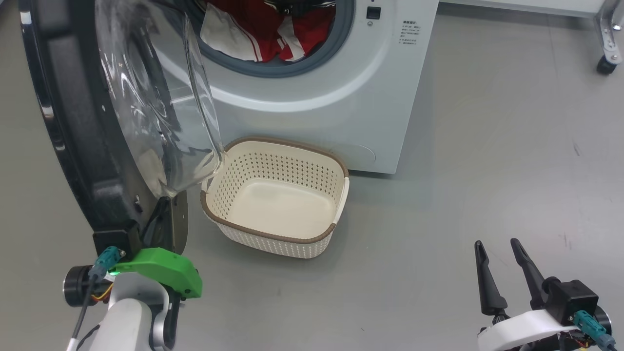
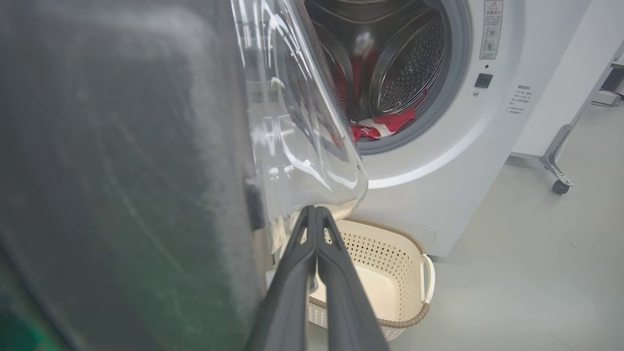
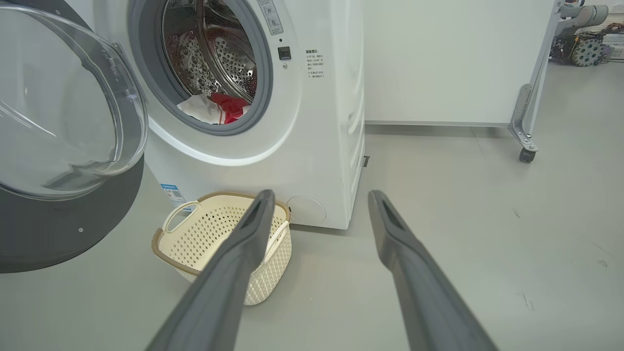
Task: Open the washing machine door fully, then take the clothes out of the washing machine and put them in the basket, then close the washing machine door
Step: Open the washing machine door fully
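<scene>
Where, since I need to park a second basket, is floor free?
Free: grey floor right of the big white washing machine, out to the black castor and toward the open right gripper. Crowded: between the small cream perforated basket and the open black-rimmed glass door, where the shut left gripper sits.

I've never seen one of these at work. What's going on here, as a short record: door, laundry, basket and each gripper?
door: the washing machine door stands open, swung out to the left of the washing machine
laundry: red and white clothes lie in the drum
basket: the basket is empty, on the floor in front of the machine
left arm: left gripper shut, holding nothing, beside the door's glass
right arm: right gripper open, empty, over the floor
</scene>
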Available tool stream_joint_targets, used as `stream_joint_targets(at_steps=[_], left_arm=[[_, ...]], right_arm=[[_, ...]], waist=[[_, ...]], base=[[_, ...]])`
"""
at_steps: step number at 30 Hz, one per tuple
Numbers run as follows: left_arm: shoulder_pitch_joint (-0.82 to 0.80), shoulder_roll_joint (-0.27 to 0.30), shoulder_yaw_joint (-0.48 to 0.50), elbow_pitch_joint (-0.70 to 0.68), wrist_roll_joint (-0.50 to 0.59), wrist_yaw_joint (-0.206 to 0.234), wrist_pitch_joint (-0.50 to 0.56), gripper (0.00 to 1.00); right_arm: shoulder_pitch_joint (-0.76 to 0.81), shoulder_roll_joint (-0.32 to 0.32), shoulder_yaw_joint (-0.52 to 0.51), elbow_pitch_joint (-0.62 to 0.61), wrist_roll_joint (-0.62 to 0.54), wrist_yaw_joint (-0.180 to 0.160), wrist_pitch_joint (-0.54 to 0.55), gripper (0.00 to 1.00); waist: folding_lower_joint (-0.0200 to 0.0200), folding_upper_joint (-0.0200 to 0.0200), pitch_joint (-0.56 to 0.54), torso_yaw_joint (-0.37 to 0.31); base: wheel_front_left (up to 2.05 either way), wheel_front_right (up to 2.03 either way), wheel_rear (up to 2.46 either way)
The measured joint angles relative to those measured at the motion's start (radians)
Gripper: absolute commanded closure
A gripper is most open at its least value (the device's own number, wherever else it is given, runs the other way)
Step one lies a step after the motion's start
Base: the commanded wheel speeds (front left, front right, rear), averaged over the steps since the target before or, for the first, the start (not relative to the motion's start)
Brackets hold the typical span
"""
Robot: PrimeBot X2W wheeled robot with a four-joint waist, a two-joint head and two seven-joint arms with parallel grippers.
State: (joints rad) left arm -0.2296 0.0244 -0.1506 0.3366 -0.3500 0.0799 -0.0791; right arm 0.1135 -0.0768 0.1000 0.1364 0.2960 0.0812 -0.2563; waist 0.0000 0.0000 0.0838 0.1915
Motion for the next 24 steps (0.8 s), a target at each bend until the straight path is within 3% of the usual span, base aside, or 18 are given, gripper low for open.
stream_joint_targets(at_steps=[24], left_arm=[[-0.035, 0.018, 0.201, -0.025, -0.085, 0.021, -0.061, 1.00]], right_arm=[[-0.004, -0.043, 0.016, -0.017, -0.036, 0.015, 0.000, 0.00]], waist=[[0.0000, 0.0000, 0.133, 0.064]], base=[[0.00, 0.00, 0.00]])
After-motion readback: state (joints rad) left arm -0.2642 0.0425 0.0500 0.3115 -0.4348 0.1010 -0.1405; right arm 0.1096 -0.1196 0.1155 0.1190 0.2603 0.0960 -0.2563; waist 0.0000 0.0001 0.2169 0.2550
